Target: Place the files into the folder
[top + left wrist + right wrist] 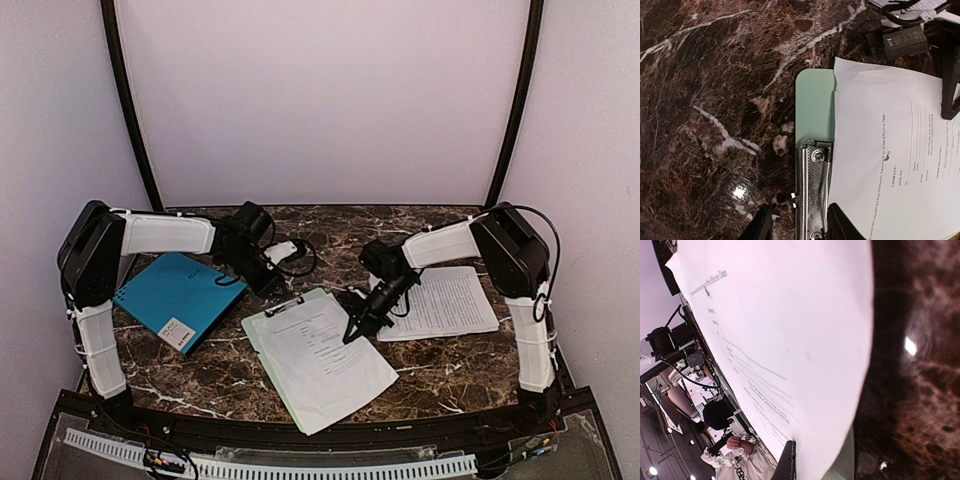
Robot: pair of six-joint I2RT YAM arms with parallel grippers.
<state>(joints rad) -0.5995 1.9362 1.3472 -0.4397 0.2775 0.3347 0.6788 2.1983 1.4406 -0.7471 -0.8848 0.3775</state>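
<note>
Left arm stretched low across the table (440, 372), left gripper (799, 231) partly open, fingers either side of the metal clip (813, 190) on the green clipboard (815, 105). Right arm folds inward, right gripper (353, 333) nose-down on the top sheet (330, 365). Its wrist camera shows that sheet bowed against one dark finger (788, 462); the other's hidden, so grip unclear. Overhead only: folder (170, 300) left of the left gripper, second sheet (450, 300) right of the right gripper.
</note>
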